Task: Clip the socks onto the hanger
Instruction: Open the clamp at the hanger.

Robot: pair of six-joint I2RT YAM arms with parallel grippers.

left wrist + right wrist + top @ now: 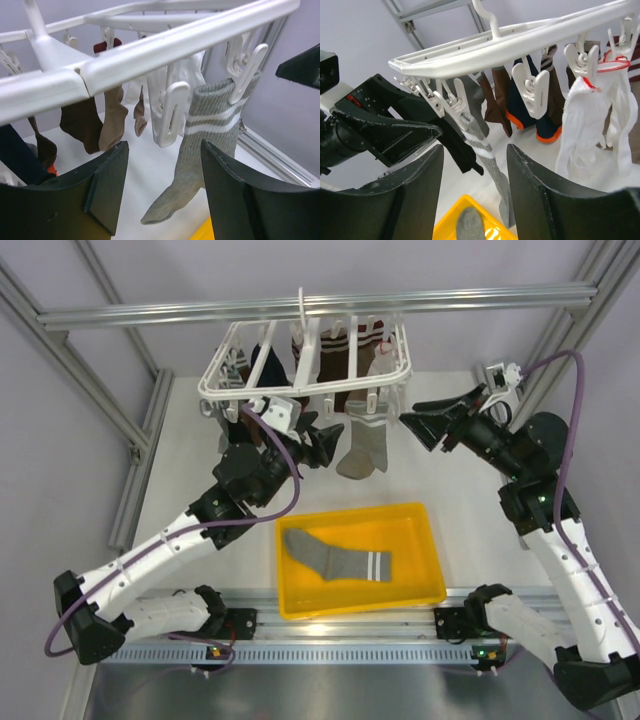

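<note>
The white hanger (pixel 225 365) hangs from the top rail. One grey sock (pixel 365 445) with two white stripes dangles from a clip (pixel 247 70) at the hanger's front edge. The second grey sock (pixel 335 558) lies flat in the yellow tray (pixel 420 515). My left gripper (pixel 318 435) is open and empty just left of the hanging sock (pixel 205 145), and a free clip (pixel 170 115) hangs just beyond its tips. My right gripper (pixel 410 415) is open and empty to the sock's right. In the right wrist view the hanging sock (pixel 492 160) shows between its fingers (pixel 540 200).
Brown (pixel 82 125), navy-and-orange (pixel 547 127), white (pixel 582 130) and black (pixel 462 150) socks hang from other clips. The aluminium frame rail (pixel 300 308) crosses above, and a rail (pixel 280 157) runs along the table's right edge. The yellow tray sits near the arm bases.
</note>
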